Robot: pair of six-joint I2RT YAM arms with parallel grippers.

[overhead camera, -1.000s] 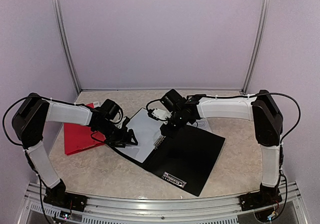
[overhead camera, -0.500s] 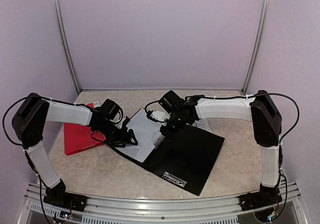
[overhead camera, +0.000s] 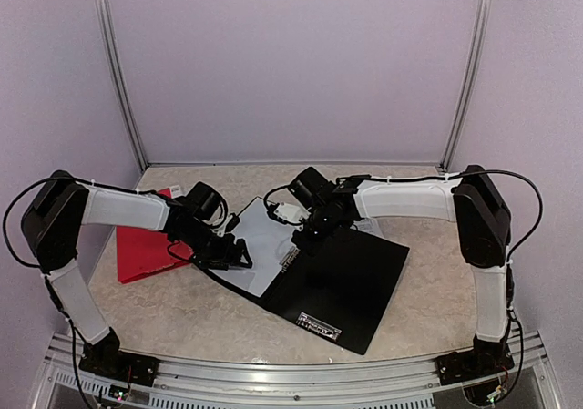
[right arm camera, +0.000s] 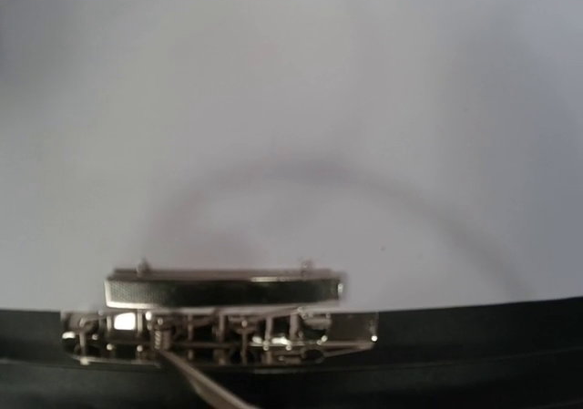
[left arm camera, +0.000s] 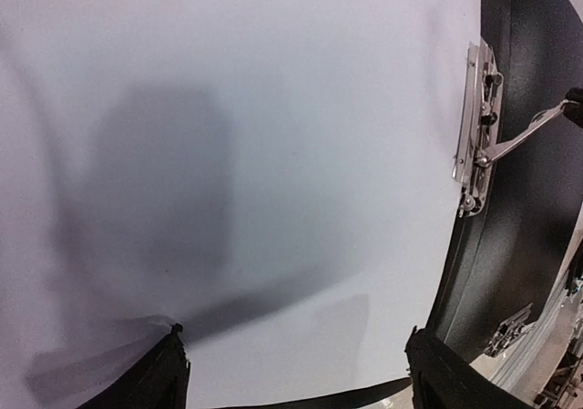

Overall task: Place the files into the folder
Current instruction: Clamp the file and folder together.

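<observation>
A black folder (overhead camera: 355,281) lies open mid-table with a white file sheet (overhead camera: 260,245) on its left half. My left gripper (overhead camera: 239,252) is over the sheet's left part. In the left wrist view the blank sheet (left arm camera: 273,108) fills the frame and the left gripper (left arm camera: 301,373) is open above it, empty. The folder's metal clip (left arm camera: 478,127) has its lever (left arm camera: 524,136) raised. My right gripper (overhead camera: 303,233) is at the clip. The right wrist view shows the clip (right arm camera: 219,313) at the sheet's (right arm camera: 291,81) edge, but the right fingers are hidden.
A red folder (overhead camera: 141,245) lies at the left under the left arm. A white paper edge (overhead camera: 369,228) shows under the right forearm at the black folder's far side. Purple walls close the back and sides.
My right gripper has closed at the clip. My left gripper has edged slightly right over the sheet.
</observation>
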